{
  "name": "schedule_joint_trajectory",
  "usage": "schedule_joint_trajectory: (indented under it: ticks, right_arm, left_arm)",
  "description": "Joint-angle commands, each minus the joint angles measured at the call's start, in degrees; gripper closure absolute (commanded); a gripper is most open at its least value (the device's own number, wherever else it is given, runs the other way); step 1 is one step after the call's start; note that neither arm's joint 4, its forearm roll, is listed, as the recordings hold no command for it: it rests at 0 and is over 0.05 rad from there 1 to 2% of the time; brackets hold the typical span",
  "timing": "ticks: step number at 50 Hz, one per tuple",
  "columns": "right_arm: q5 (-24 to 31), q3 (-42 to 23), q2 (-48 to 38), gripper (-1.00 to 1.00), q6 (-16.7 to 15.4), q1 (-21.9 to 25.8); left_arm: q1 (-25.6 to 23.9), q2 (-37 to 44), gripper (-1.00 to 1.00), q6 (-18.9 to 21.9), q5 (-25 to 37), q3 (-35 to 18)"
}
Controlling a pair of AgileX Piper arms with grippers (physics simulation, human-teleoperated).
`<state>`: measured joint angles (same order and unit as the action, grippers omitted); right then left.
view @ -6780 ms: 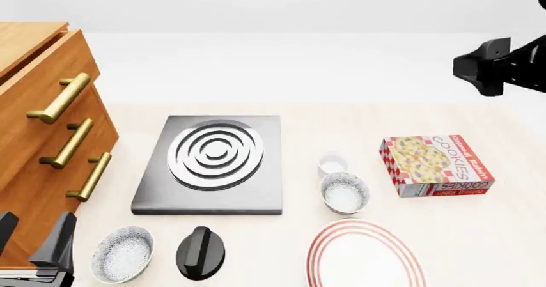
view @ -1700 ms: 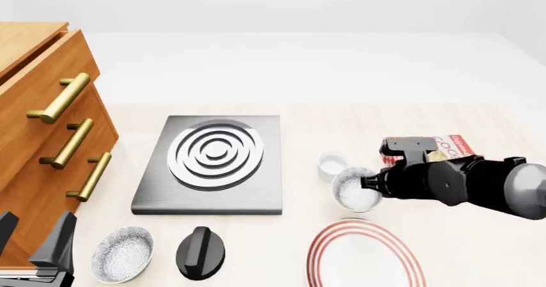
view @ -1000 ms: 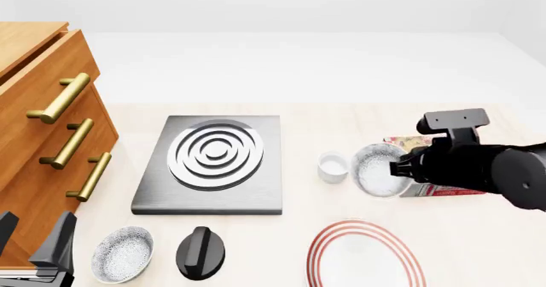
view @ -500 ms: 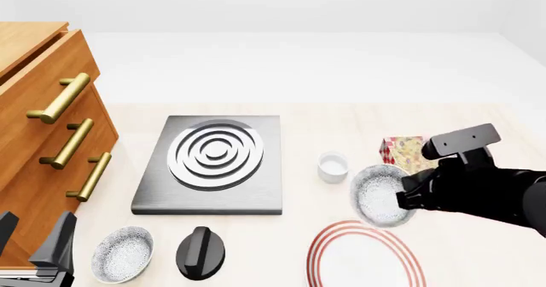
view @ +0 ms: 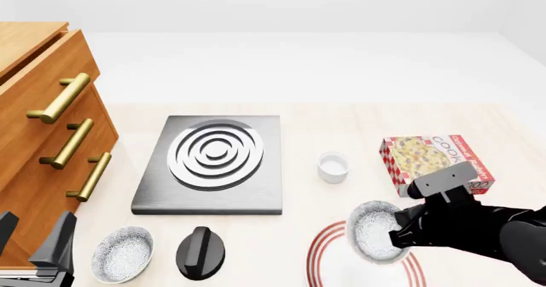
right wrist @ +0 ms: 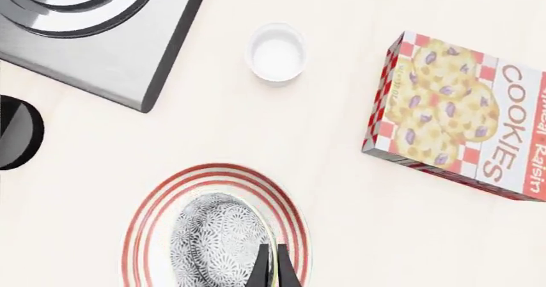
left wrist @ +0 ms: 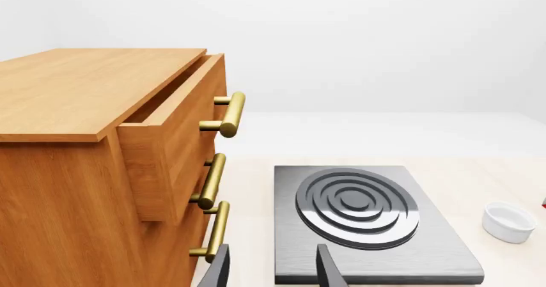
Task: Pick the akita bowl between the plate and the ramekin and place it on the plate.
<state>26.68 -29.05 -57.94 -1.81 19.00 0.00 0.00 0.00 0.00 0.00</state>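
The right claw (view: 397,234) is pinched on the rim of the akita bowl (view: 373,232), holding it tilted over the plate (view: 328,243). The ramekin (view: 333,167) and cookie box (view: 433,162) sit beyond, apart. The left claw (left wrist: 271,271) stands parted, holding nothing, cut off at the frame edge near the burner (view: 213,162).

Open tabletop between the plate (view: 318,255) and the burner (view: 210,165). Hemmed behind by the ramekin (view: 333,167) and the cookie box (view: 426,162), leftward by a black knob (view: 201,254).
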Motion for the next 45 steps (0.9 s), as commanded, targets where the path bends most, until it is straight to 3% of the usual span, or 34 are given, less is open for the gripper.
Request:
schedule_joint_trajectory:
  ticks: [1, 15, 18, 22, 28, 30, 32, 33, 38, 39, 42, 45]
  right_arm:
    - [-4.8, 4.31, -2.85, 1.0, -0.14, 1.15]
    - [-9.98, 6.72, -7.82, 1.0, 0.38, 3.12]
    - [-11.99, 5.97, -11.98, 1.0, 3.34, 6.43]
    - [-14.61, 7.43, -13.89, 1.0, 3.36, 5.88]
    - [-14.64, 7.59, -13.84, 1.0, 2.82, 5.52]
    - [-14.65, 6.97, -15.17, 1.0, 4.32, 6.66]
    - [-13.86, 7.36, -13.67, 1.0, 2.87, 5.02]
    - [-11.65, 7.48, -10.39, -1.0, 1.19, 2.66]
    - [-4.95, 5.56, -2.89, -1.0, -1.04, -0.82]
    - [-1.1, 4.16, 1.56, -1.0, -2.7, -3.08]
    - [2.34, 1.51, 3.92, -1.0, -2.05, -3.32]
    - [7.61, -1.27, 9.72, -1.0, -4.8, -7.02]
  left_arm:
    - [0.0, 0.0, -1.0, 0.0, 0.0, 0.0]
    - [0.0, 0.0, -1.0, 0.0, 0.0, 0.0]
    - [0.0, 0.0, -1.0, 0.0, 0.0, 0.0]
    - [0.0, 0.0, -1.0, 0.0, 0.0, 0.0]
    - [0.0, 0.0, -1.0, 0.0, 0.0, 0.0]
    - [0.0, 0.0, -1.0, 0.0, 0.0, 0.0]
    - [0.0, 0.0, -1.0, 0.0, 0.0, 0.0]
    - [0.0, 0.0, -1.0, 0.0, 0.0, 0.0]
    - [0.0, 0.0, -1.0, 0.0, 0.0, 0.0]
    - [0.0, 0.0, -1.0, 0.0, 0.0, 0.0]
    - [0.0, 0.0, -1.0, 0.0, 0.0, 0.0]
    - [0.0, 0.0, -1.0, 0.0, 0.0, 0.0]
